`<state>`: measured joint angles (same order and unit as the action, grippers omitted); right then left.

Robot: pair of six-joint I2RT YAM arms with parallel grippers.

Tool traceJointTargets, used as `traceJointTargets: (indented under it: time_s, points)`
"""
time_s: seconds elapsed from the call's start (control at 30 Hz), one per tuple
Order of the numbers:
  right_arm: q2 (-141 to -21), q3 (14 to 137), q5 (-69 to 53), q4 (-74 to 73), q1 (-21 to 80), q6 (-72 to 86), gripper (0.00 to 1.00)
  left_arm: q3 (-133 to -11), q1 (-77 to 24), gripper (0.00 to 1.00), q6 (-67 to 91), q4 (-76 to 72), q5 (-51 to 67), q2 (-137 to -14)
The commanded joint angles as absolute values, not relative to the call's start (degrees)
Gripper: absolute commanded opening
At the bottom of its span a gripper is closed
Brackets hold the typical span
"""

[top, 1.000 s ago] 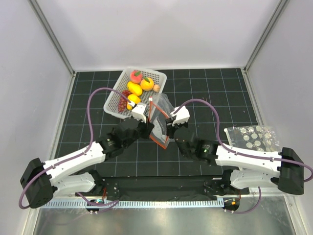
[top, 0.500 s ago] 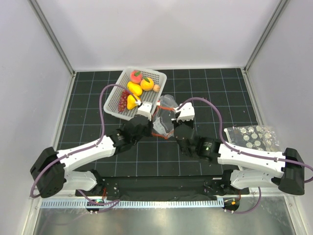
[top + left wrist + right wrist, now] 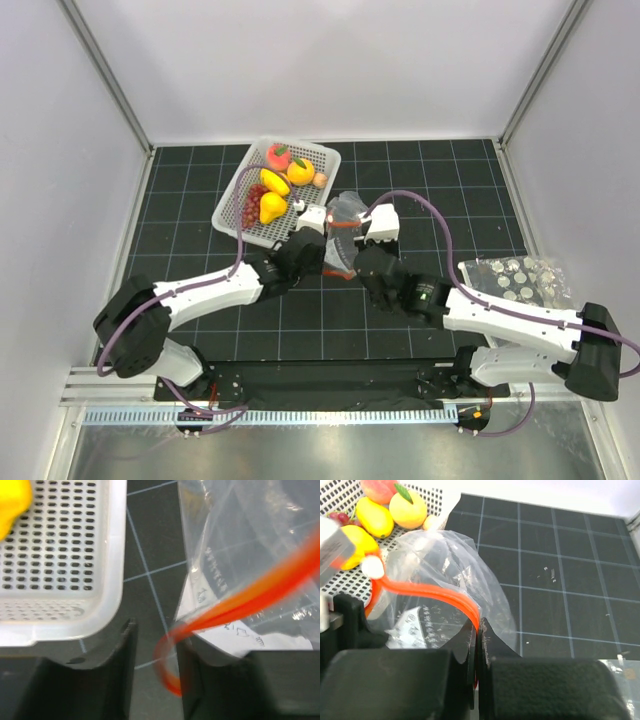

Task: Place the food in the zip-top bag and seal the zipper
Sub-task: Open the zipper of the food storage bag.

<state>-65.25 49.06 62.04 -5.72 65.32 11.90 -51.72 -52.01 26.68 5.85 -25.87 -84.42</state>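
Observation:
The zip-top bag [image 3: 343,222] stands crumpled just right of the basket, clear and holding no food [image 3: 440,555]. My right gripper [image 3: 478,630] is shut on its red-orange zipper [image 3: 435,594]; in the top view it sits at the bag's right side [image 3: 350,246]. My left gripper [image 3: 156,640] has its jaws parted, with the zipper's curled end [image 3: 167,670] loose in the gap against the right finger. The food lies in the basket: peach [image 3: 278,155], orange piece [image 3: 300,170], pear [image 3: 271,207], grapes [image 3: 252,203] and a small ball [image 3: 320,180].
The white perforated basket [image 3: 232,195] stands at the back, its corner close to my left fingers [image 3: 116,555]. A clear plastic sheet with white dots [image 3: 520,280] lies at the right. Pale walls enclose the black grid mat.
The bag stayed just right of the basket. The right gripper closed on the zipper. The left jaws, shut on the strip before, have parted.

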Motion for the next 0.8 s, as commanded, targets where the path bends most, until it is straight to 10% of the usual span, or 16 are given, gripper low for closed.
traceJointTargets:
  time_s: [0.0, 0.77]
  points:
    - [-65.8, 51.0, 52.2, -6.0, 60.5, 16.8, 0.01, -50.5, -51.9, 0.43, 26.1, 1.5, -23.1, -80.2]
    - [-76.7, 57.0, 51.1, -15.7, 51.2, 22.9, 0.01, -43.2, -42.3, 0.94, 30.3, 2.2, -17.2, -67.2]
